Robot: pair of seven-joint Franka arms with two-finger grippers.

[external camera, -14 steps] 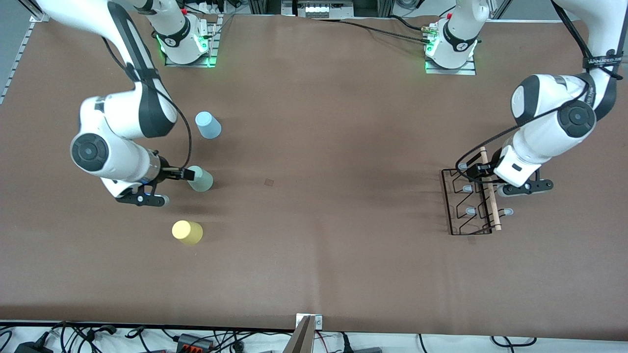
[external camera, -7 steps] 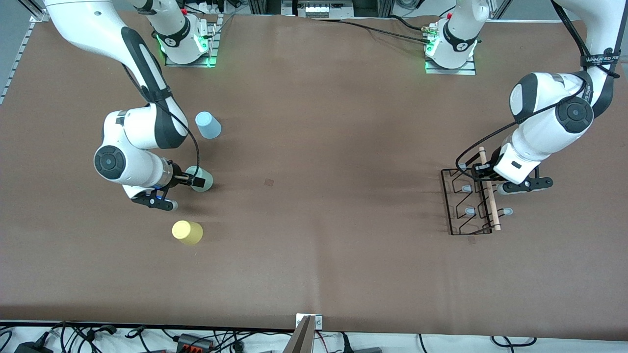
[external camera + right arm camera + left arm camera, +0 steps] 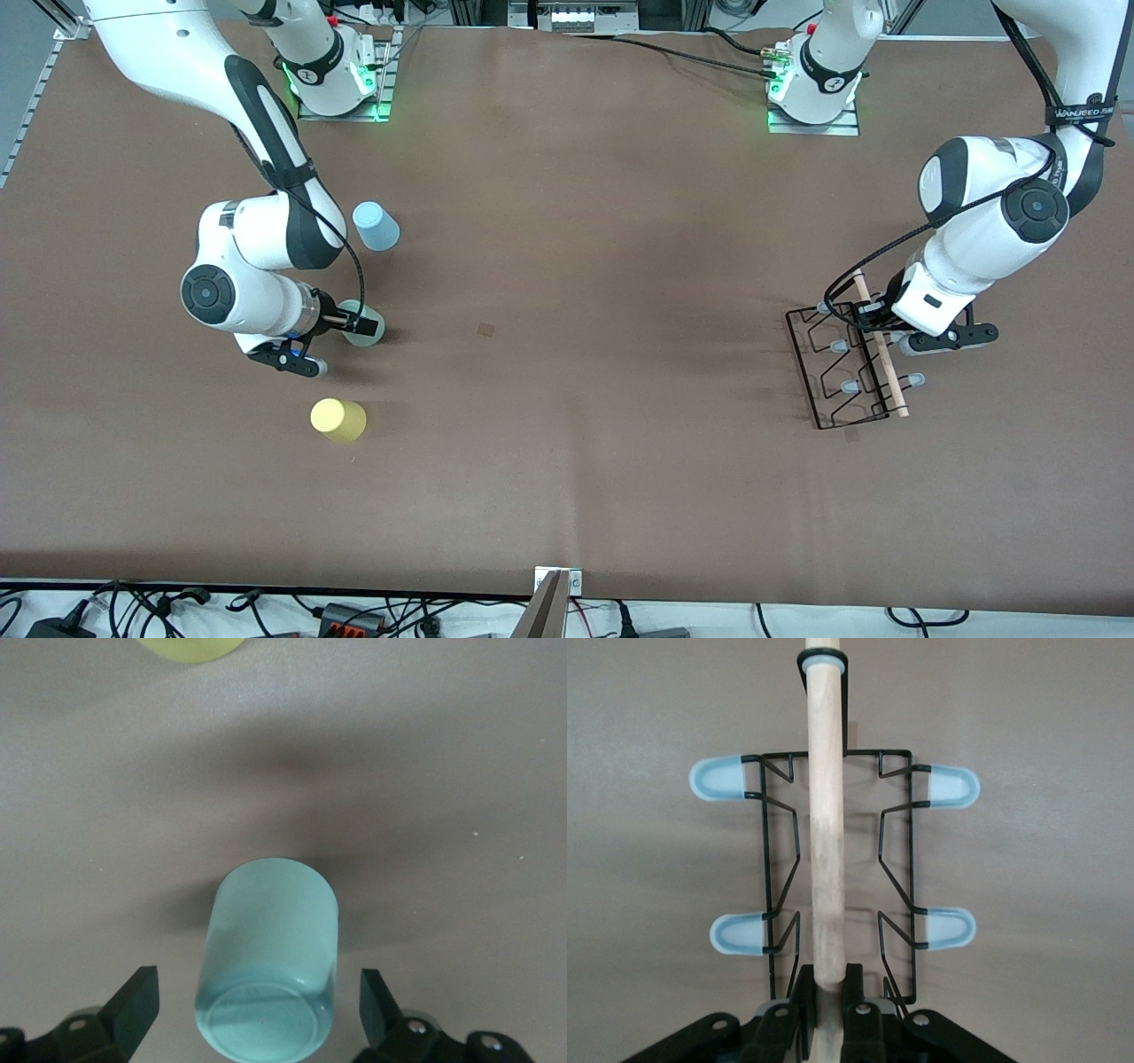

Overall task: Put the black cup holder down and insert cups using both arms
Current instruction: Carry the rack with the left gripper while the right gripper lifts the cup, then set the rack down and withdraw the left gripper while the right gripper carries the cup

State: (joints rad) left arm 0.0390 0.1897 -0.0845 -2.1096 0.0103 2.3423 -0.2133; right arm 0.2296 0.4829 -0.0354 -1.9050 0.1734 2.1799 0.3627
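Note:
The black cup holder (image 3: 834,370) stands at the left arm's end of the table. My left gripper (image 3: 873,313) is shut on its wooden dowel handle (image 3: 826,815), near the handle's end (image 3: 828,988); pale blue-tipped pegs (image 3: 725,780) stick out on both sides. The mint green cup (image 3: 361,323) stands upside down at the right arm's end. My right gripper (image 3: 354,326) is open, low at the table, with one finger on each side of that cup (image 3: 270,930) and a gap on both sides. The light blue cup (image 3: 376,226) stands farther from the camera, the yellow cup (image 3: 337,419) nearer.
The brown table (image 3: 576,310) has a small dark mark (image 3: 486,329) near its middle. The yellow cup's edge shows in the right wrist view (image 3: 190,645). Arm bases (image 3: 332,80) stand along the table's farthest edge, cables along its nearest one.
My right gripper has moved in over the mint cup, its fingers now astride it. My left gripper has swung the holder's farther end a little toward the table's middle.

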